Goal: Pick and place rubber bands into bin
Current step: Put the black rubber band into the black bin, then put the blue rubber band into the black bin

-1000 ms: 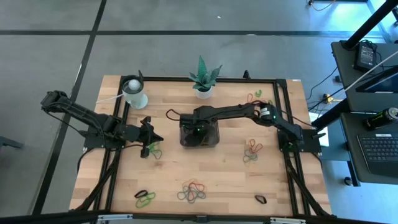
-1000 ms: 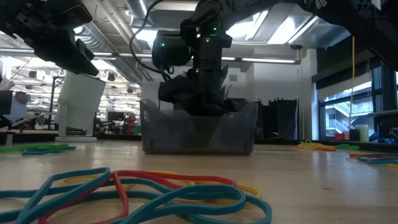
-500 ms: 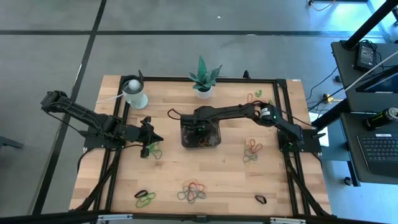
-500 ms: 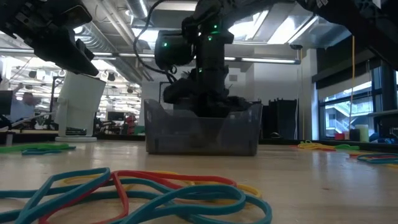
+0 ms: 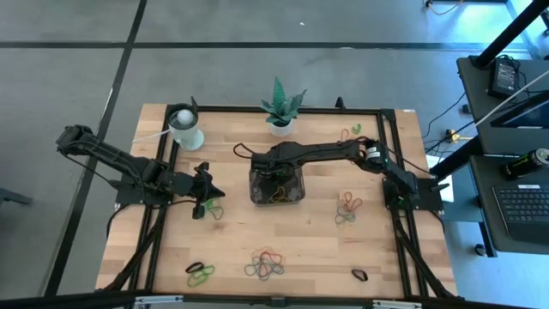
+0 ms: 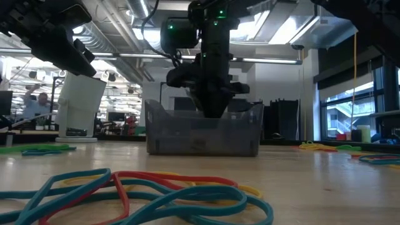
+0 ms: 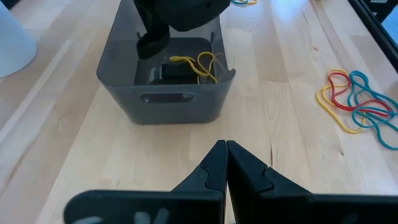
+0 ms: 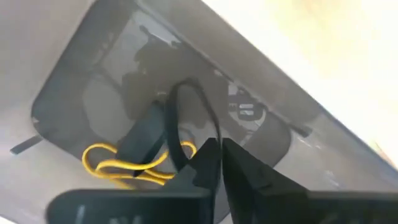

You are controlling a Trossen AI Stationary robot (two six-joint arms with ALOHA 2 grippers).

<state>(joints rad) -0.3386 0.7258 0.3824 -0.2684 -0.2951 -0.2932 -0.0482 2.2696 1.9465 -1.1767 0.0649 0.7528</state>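
The right gripper [image 5: 273, 178] hangs over the bin [image 5: 296, 194] at the centre of the high view, its fingers just opening with a thin black rubber band [image 8: 186, 118] dangling from them. Yellow bands [image 7: 200, 63] lie inside the bin. The left gripper [image 5: 208, 194], pinched closed and empty, waits left of centre. More coloured bands [image 5: 266, 264] lie along the frame's bottom.

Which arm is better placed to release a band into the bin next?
Right. The right gripper hangs over the bin, starting to release a black band; the left gripper is off beside it.
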